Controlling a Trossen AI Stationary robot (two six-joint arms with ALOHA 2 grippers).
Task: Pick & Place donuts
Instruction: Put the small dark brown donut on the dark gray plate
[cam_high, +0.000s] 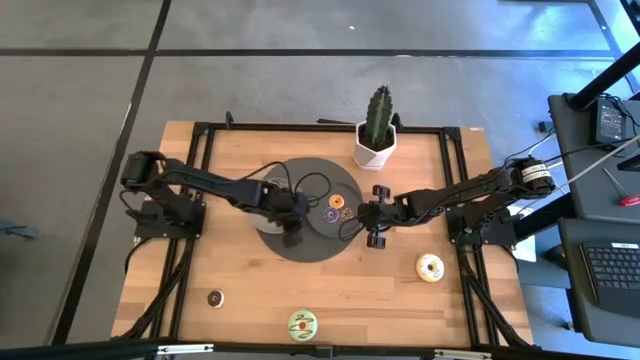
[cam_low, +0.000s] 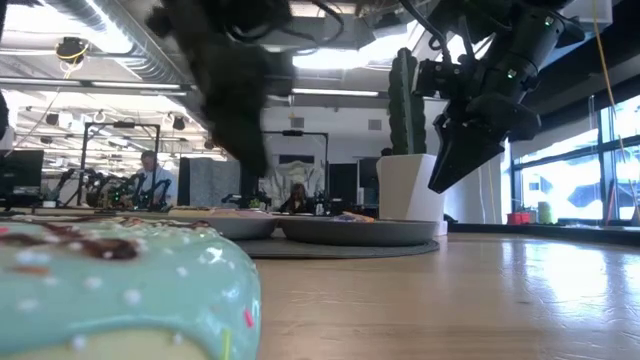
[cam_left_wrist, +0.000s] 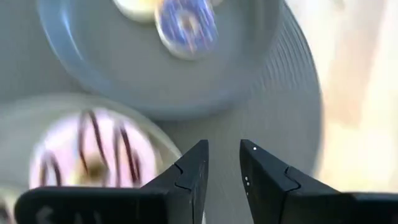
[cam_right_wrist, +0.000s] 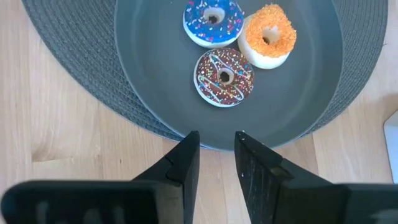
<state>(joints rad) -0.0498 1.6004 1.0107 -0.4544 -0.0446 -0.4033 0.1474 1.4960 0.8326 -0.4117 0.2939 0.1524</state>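
Three mini donuts lie on a grey plate (cam_right_wrist: 311, 93): a blue one (cam_right_wrist: 213, 22), an orange one (cam_right_wrist: 268, 36) and a brown sprinkled one (cam_right_wrist: 224, 76). My right gripper (cam_right_wrist: 217, 138) hangs above the plate's rim, narrowly open and empty; it also shows in the high view (cam_high: 372, 215). A pink donut with brown stripes (cam_left_wrist: 93, 155) lies on a second plate (cam_left_wrist: 37, 118). My left gripper (cam_left_wrist: 224, 146) hangs beside it, narrowly open and empty, over the round mat (cam_high: 291, 232). On the bare table lie a white-yellow donut (cam_high: 431, 267), a green donut (cam_high: 302, 323) and a small brown donut (cam_high: 214, 297).
Both plates stand on a round grey woven mat (cam_high: 310, 245) at the table's middle. A cactus in a white pot (cam_high: 377, 132) stands at the far edge behind the right gripper. The green donut fills the low view's near left (cam_low: 110, 285). People sit in the room beyond.
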